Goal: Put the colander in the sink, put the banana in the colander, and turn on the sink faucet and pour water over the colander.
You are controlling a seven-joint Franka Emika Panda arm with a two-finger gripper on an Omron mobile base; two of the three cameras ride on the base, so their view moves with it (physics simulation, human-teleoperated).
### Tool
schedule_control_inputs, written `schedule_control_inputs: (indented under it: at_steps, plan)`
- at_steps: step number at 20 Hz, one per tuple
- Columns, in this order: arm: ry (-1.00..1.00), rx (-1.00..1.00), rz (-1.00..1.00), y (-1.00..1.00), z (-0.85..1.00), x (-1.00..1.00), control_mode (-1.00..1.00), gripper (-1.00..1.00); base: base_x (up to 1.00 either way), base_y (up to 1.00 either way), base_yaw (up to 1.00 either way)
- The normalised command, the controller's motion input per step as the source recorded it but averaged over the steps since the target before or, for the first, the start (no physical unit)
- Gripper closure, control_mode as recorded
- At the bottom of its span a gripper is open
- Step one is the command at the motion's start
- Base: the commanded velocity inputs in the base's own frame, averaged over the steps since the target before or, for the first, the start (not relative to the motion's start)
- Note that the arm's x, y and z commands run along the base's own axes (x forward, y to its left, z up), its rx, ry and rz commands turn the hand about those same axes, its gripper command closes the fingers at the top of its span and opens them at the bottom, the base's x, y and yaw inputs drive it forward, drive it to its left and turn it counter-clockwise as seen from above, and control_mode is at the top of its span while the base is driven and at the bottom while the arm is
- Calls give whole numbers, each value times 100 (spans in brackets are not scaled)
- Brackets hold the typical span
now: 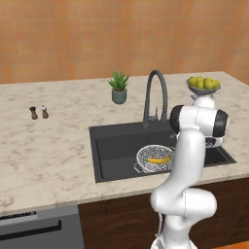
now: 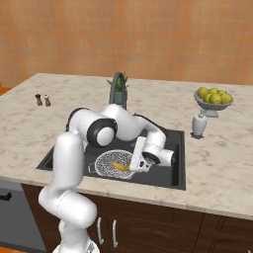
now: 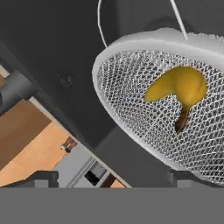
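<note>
From the left, you find two small shakers (image 1: 39, 112) on the marble tabletop (image 1: 48, 151), then a potted plant (image 1: 118, 88) behind the black sink (image 1: 112, 146). The dark gooseneck faucet (image 1: 155, 95) arches over the basin. In the sink sits the mesh colander (image 1: 154, 159), with the banana (image 1: 159, 160) lying inside it. Your hand (image 2: 140, 167) hangs low in the basin just beside the colander's rim, its fingertips (image 3: 43, 178) spread wide and empty. Further right stand a white vase (image 2: 198, 125) and a fruit bowl (image 2: 213, 98).
</note>
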Motion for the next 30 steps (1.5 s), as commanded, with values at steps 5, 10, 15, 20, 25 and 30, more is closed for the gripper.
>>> schedule_control_inputs:
  at_steps: [5, 10, 15, 20, 25, 30]
  plan:
    - [-12, 15, -13, 0, 59, -1, -100, -100, 0, 0, 0]
    - [-3, 11, -17, 0, 58, 0, -100, -100, 0, 0, 0]
    - [0, 12, -8, 0, 57, 0, -100, -100, 0, 0, 0]
    - [6, 23, -1, 0, 40, 8, -100, -100, 0, 0, 0]
    - [19, 24, 0, 0, 15, 34, -100, -100, 0, 0, 0]
    - [20, 23, -1, 0, 7, 32, -100, -100, 0, 0, 0]
